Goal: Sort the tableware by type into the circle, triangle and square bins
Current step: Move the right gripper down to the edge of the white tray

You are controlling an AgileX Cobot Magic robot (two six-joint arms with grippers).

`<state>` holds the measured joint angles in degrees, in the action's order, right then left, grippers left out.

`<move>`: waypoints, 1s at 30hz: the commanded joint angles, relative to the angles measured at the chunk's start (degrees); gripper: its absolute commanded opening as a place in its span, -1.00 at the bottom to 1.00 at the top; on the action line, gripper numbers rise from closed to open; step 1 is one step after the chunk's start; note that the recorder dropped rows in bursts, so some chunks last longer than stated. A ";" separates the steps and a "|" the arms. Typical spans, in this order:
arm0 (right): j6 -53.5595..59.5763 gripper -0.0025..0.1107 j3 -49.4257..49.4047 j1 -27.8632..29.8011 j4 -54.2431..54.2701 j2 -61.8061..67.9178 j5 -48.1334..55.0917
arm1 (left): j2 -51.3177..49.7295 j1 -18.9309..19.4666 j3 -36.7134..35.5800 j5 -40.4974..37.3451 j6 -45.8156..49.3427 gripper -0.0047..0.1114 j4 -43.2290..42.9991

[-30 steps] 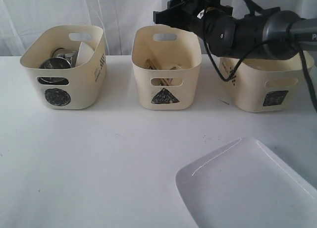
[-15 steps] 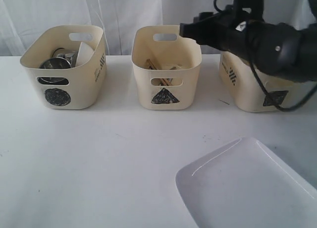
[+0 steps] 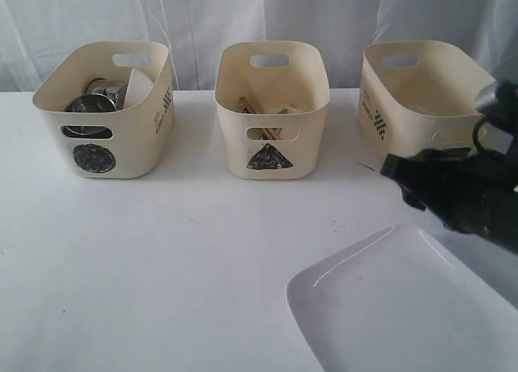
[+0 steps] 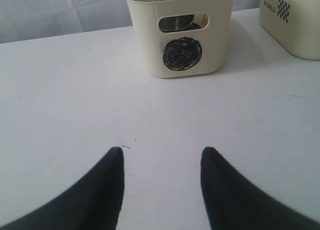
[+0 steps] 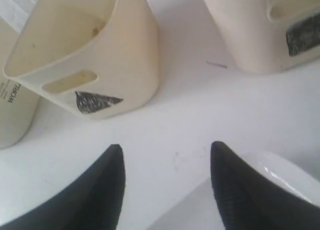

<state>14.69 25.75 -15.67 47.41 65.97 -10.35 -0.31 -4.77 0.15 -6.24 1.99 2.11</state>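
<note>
Three cream bins stand in a row at the back: the circle bin (image 3: 101, 121), the triangle bin (image 3: 272, 105) and the square bin (image 3: 421, 97). Steel mugs (image 3: 91, 103) and a small white bowl (image 3: 139, 85) sit in the circle bin. Wooden chopsticks (image 3: 248, 107) lie in the triangle bin. The large white plate (image 3: 405, 307) lies at the front right. My right gripper (image 3: 392, 168) (image 5: 166, 146) hangs open and empty just beyond the plate's far edge (image 5: 282, 172), facing the triangle bin (image 5: 85, 55) and the square bin (image 5: 265, 30). My left gripper (image 4: 161, 150) is open over bare table, facing the circle bin (image 4: 182, 37).
The white table (image 3: 186, 259) stretches in front of the bins. A white curtain (image 3: 202, 16) hangs behind them. My right arm (image 3: 473, 198) covers the square bin's front mark in the exterior view. The left arm is out of the exterior view.
My right arm has swung from high over the triangle and square bins down and forward to the right, and now sits low in front of the square bin by the plate.
</note>
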 commanded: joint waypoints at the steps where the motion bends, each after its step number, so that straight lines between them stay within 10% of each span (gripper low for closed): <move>1: 0.32 -0.10 -5.07 0.32 3.78 -2.57 0.75 | 0.31 0.14 -0.15 0.31 -0.32 -0.01 0.43; 30: -7.90 -0.12 -17.26 0.32 10.76 -24.14 6.62 | 0.31 0.14 -0.15 0.31 -0.32 -0.01 0.43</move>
<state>6.80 8.90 -15.67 58.10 44.37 -4.29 -0.31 -4.77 0.15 -6.24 1.99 2.11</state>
